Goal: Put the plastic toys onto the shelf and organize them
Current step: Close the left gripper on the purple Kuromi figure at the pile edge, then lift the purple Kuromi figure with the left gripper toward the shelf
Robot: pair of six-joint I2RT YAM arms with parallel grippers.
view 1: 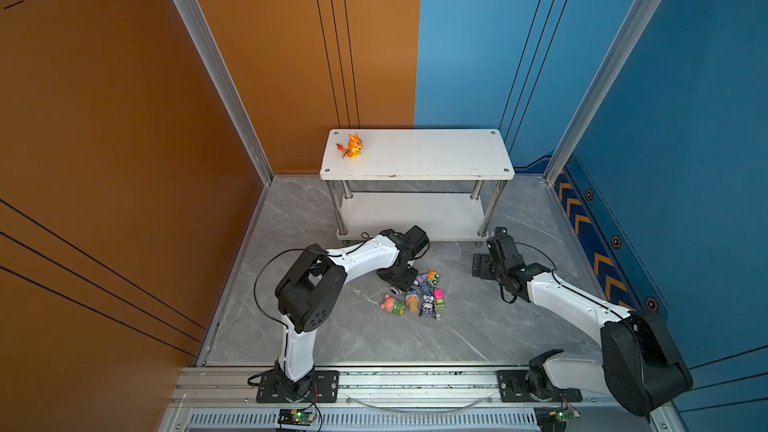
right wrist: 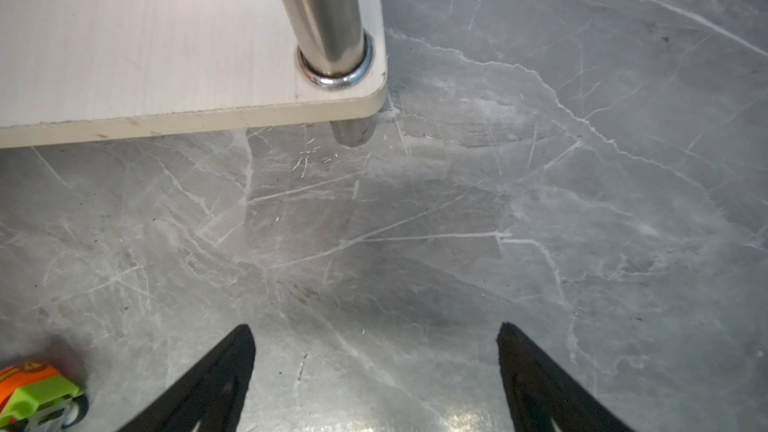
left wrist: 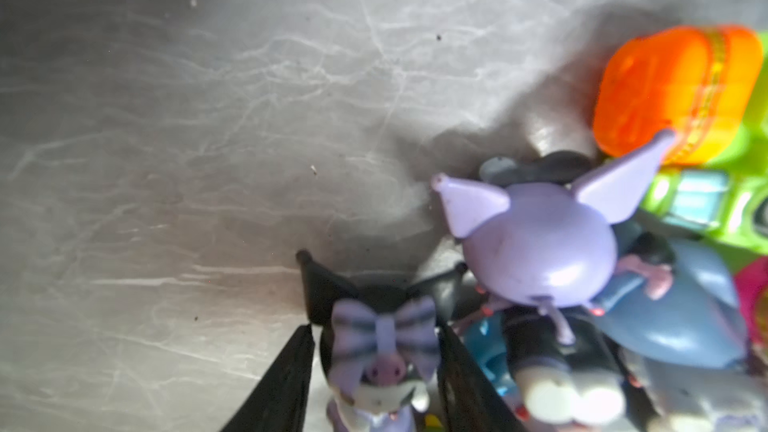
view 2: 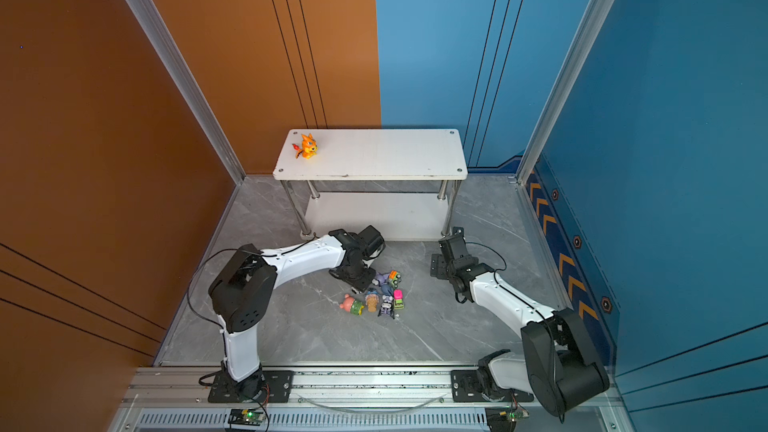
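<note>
Only 1 toy is on the shelf [view 1: 424,155] so far: the dragon [view 1: 353,146], upright near the left end of the top board in both top views.

The other toys [view 1: 424,289] sit in a tight heap on the grey floor [view 1: 357,338] in front of the shelf, between the 2 arms. The bear [view 1: 390,304] is at the left edge with the cone creature [view 1: 412,300] next to it. The pink car [view 1: 439,299] is on the right and the orange car [view 1: 432,278] is on the far side.

The left gripper [left wrist: 374,330] is down at the heap's far left corner. Its wrist view shows the 2 black fingers [left wrist: 291,371] on either side of the bow imp [left wrist: 382,363], very close to it. Whether they actually press on it I cannot tell. Just beside it the lilac imp [left wrist: 536,243] lies up against the donkey [left wrist: 685,322], with the orange car beyond.

The right gripper [right wrist: 374,328] hangs off to the right, well apart from the heap — its fingers are spread wide with only floor between them. It is near the shelf's front right leg [right wrist: 328,14], and the orange car peeks in at the edge of its wrist view.
</note>
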